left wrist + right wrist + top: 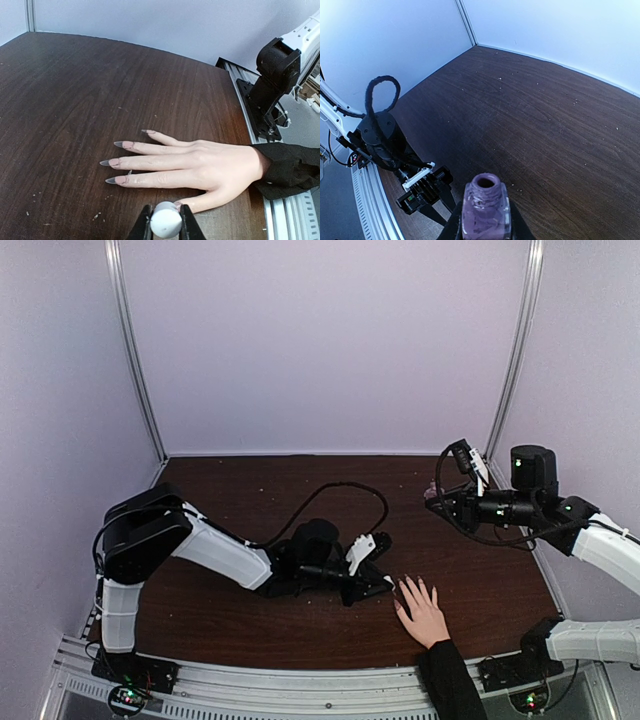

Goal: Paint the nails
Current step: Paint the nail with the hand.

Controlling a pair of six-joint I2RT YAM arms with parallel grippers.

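Dark wood table (250,490), lilac walls (320,340); left fingers (388,584) pinch white cap (166,221); right fingers (432,497) grip open purple bottle (486,207).

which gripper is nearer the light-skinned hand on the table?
Left. The left gripper, shut on a white round cap, sits at the thumb of the light-skinned hand. The right gripper, holding an open purple glass bottle, is farther back and to the right.

Left arm (215,555) and right arm (600,540): white link shells are alternating with black round joint housings. A black cable (383,78) is looping above the left wrist. Left gripper (166,222) is showing black fingers (143,226). Green lights (127,697) are glowing at the bases.
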